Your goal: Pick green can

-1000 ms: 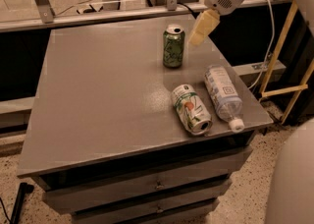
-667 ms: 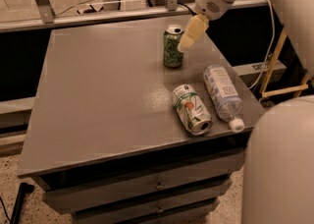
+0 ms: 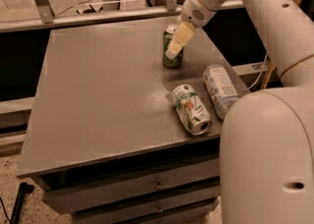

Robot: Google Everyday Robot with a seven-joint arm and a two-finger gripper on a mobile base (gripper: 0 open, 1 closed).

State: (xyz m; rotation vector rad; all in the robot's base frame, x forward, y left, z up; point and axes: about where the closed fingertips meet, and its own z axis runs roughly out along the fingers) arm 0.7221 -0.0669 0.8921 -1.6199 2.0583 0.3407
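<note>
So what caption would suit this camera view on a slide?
Robot's claw at the upright green can on a grey table, near a lying white can and bottle.

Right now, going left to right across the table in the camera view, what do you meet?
Green can, upright → white can, lying on its side → clear plastic bottle, lying down. The gripper overlaps the green can's upper part, so it gets no separate place.

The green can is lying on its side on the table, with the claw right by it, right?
No. The green can stands upright on the table, as the camera view shows. The claw is right by it, near its top.
</note>
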